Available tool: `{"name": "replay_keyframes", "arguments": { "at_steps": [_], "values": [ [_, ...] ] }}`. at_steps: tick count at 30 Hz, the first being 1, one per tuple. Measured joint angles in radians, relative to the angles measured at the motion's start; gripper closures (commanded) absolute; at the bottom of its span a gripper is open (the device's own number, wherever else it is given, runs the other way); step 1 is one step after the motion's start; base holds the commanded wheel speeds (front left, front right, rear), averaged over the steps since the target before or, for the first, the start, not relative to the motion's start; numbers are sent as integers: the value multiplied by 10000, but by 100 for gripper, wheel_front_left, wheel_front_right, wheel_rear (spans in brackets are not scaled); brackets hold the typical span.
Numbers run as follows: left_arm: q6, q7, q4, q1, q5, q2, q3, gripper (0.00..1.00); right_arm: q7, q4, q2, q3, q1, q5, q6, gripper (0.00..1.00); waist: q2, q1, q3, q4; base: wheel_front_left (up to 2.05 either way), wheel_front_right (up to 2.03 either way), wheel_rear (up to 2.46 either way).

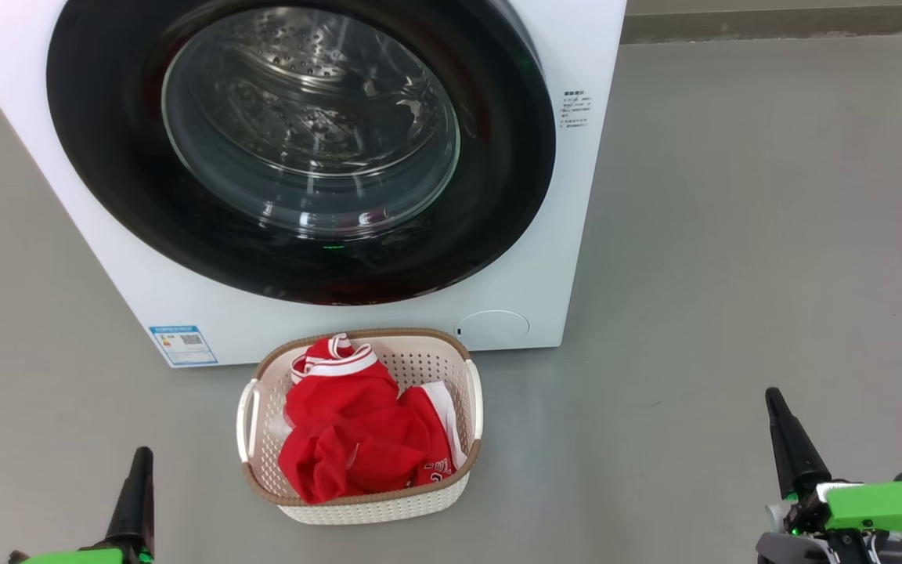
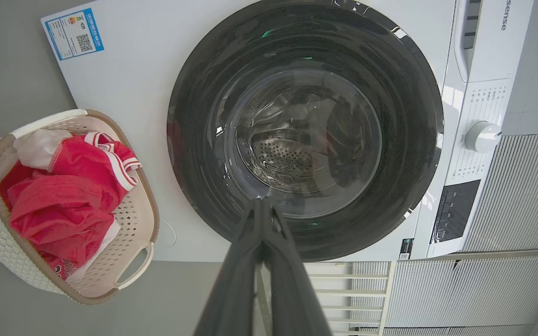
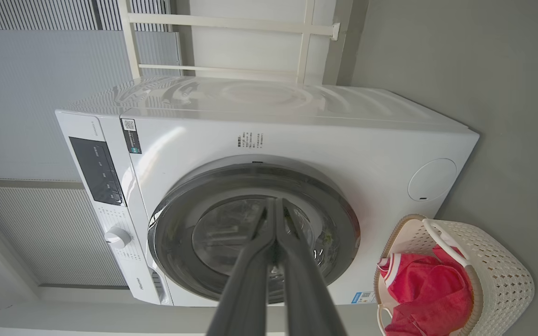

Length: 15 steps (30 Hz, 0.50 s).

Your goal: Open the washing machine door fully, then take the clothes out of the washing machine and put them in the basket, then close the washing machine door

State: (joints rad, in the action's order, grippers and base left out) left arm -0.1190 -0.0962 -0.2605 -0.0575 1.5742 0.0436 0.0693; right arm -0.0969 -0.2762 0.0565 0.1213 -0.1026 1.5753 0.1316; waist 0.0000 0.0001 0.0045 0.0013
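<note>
Red clothes [image 1: 353, 435] lay heaped in the basket [image 1: 373, 507], which stood on the grey floor [image 1: 733, 235] just in front of the washing machine [image 1: 576, 258]. I saw the washing machine door [image 1: 302, 262] sitting flush against the front. My left hand [image 1: 141, 464] and right hand [image 1: 776, 407] each had fingers pressed together, holding nothing, well apart on either side of the basket.

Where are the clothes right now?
In the head view, the clothes lie heaped in the basket, on the floor at centre, just in front of the washing machine.
</note>
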Motion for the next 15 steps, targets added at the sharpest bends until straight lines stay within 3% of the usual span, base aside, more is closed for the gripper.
{"name": "replay_keyframes", "arguments": {
  "at_steps": [15],
  "values": [
    [-2, -94, -42, -118, 351, -59, 63, 100, -86, 8, -61, 144, 57, 291, 0, 100, 0, 0, -15, -14, 0, 0, 0]
  ]
}}
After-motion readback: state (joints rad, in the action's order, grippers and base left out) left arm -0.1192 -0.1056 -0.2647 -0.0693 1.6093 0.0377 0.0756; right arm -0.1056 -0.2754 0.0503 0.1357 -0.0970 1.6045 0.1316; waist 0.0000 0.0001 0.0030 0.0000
